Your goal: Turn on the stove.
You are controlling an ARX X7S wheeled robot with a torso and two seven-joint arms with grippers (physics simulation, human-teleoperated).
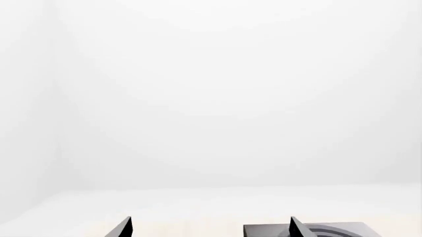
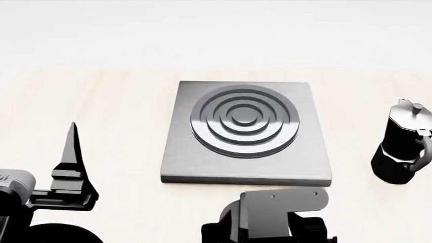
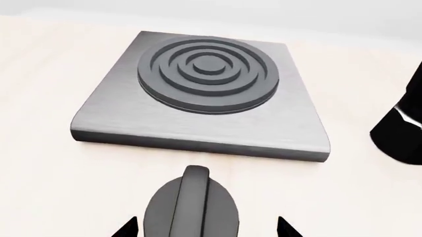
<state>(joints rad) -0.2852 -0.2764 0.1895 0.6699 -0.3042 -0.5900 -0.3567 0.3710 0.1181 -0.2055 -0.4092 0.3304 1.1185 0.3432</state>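
The flat square brushed grey metal stove point(image 2: 246, 134) with its raised ring burner lies mid-table. Its small dark ridged knob point(image 3: 191, 210) sits just off the stove's near edge, between the spread tips of my right claw point(image 3: 205, 227), which do not touch it. My left claw point(image 2: 71, 167) is spread too, well left over bare pale wooden table point(image 2: 108, 111). The black moka pot point(image 2: 403, 149) stands apart, beyond the stove's right edge.

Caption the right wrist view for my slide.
Open right gripper straddles the knob in front of the stove.
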